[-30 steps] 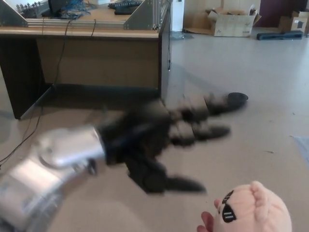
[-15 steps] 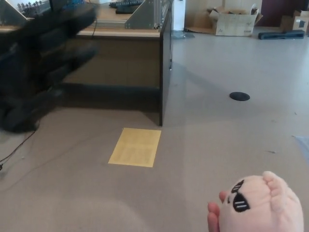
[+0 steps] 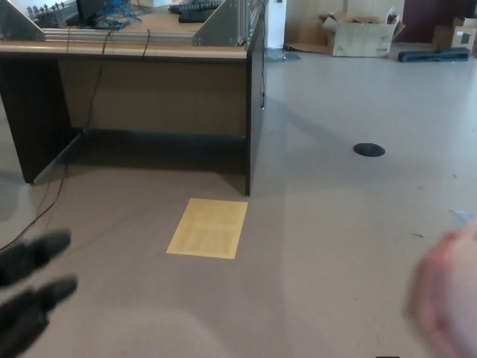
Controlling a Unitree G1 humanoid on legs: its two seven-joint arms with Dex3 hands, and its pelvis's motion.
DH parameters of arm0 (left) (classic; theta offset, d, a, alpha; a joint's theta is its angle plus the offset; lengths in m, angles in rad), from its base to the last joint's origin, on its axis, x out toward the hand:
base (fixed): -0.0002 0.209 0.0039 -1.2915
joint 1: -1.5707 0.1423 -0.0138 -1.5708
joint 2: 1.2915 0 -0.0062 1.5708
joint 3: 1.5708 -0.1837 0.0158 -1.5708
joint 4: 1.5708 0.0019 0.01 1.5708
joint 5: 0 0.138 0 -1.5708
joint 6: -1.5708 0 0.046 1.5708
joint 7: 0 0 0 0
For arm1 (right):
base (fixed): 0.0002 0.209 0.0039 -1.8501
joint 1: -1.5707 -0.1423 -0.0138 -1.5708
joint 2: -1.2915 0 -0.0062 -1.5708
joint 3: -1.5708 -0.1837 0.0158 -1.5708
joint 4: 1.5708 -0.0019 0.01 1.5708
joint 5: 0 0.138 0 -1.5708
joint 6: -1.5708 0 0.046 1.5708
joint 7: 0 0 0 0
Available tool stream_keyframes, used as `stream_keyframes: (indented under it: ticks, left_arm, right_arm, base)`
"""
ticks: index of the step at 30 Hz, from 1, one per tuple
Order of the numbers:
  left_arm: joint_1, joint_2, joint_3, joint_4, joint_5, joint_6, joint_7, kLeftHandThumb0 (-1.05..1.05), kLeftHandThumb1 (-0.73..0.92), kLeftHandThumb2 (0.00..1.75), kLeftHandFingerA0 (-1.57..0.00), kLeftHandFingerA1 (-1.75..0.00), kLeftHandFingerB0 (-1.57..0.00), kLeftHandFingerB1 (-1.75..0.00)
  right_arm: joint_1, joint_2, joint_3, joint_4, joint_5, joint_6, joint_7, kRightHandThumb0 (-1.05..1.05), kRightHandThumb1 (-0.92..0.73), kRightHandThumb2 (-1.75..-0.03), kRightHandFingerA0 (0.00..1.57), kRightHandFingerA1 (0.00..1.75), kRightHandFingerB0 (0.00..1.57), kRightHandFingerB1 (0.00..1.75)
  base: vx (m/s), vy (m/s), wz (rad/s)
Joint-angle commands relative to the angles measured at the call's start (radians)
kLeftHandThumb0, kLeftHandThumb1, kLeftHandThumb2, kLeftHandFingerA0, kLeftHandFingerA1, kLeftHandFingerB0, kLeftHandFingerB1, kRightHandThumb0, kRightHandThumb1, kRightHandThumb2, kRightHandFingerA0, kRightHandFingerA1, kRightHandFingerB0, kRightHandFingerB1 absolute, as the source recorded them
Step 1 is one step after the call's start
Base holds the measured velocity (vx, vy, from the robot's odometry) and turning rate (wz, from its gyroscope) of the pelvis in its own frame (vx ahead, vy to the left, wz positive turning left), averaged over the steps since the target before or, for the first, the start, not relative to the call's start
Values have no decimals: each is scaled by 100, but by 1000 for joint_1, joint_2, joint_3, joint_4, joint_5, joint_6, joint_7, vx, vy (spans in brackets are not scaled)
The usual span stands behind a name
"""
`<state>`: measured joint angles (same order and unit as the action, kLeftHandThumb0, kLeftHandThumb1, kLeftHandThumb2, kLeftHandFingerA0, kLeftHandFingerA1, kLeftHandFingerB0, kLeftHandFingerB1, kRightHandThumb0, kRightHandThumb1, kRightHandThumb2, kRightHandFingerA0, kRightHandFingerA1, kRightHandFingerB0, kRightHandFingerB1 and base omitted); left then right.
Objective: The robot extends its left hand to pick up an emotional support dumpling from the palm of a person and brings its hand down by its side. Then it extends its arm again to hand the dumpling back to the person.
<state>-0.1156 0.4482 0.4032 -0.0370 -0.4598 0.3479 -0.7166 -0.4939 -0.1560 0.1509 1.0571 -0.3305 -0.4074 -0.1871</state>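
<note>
My left robot hand [image 3: 26,287] sits low at bottom-left, fingers [image 3: 45,245] spread, empty, over the floor [image 3: 320,224]. Right one not in view. Dumpling [image 3: 447,294] is a pink blur at the right edge, well apart from my hand; can't tell what's holding it. Yellow sheet [image 3: 209,227] lies on the floor near the desk [image 3: 149,74] corner.

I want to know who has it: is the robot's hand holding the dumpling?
No, the left hand at the lower left holds nothing, fingers apart.
</note>
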Motion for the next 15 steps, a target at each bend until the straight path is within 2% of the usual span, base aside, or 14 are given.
stream_keyframes:
  ticks: [1,4,5,8,9,15]
  left_arm:
    - [208,-129,-33,392,335,-561,309,-33,41,95,-6,-48,0,-45]
    - [206,-126,-41,415,351,-587,334,-33,41,95,-6,-48,0,-45]
    - [202,-145,-41,453,378,-635,399,-57,66,61,-31,-39,-29,-33]
    - [197,-151,-45,484,390,-671,432,-57,66,61,-31,-39,-29,-33]
    - [210,-158,-45,487,386,-677,427,-30,42,97,-15,-52,-10,-49]
    - [252,-185,-46,484,361,-675,410,-29,43,97,-16,-53,-10,-49]
  right_arm:
    - [116,-38,-26,-13,12,-78,-76,-29,-57,-57,81,57,74,49]
    - [120,-37,-28,-15,12,-77,-77,-29,-57,-57,81,57,74,49]
    - [150,-42,-33,-24,16,-88,-82,-30,-58,-58,80,59,72,49]
    - [165,-44,-36,-30,17,-92,-84,-30,-58,-58,80,59,72,49]
    - [181,-45,-35,-35,15,-97,-85,-32,-58,-58,79,56,70,48]
    - [238,-53,-34,-57,10,-121,-91,-31,-58,-57,80,58,71,49]
  base:
    - [0,0,0]
    - [0,0,0]
    - [0,0,0]
    - [0,0,0]
    - [0,0,0]
    - [0,0,0]
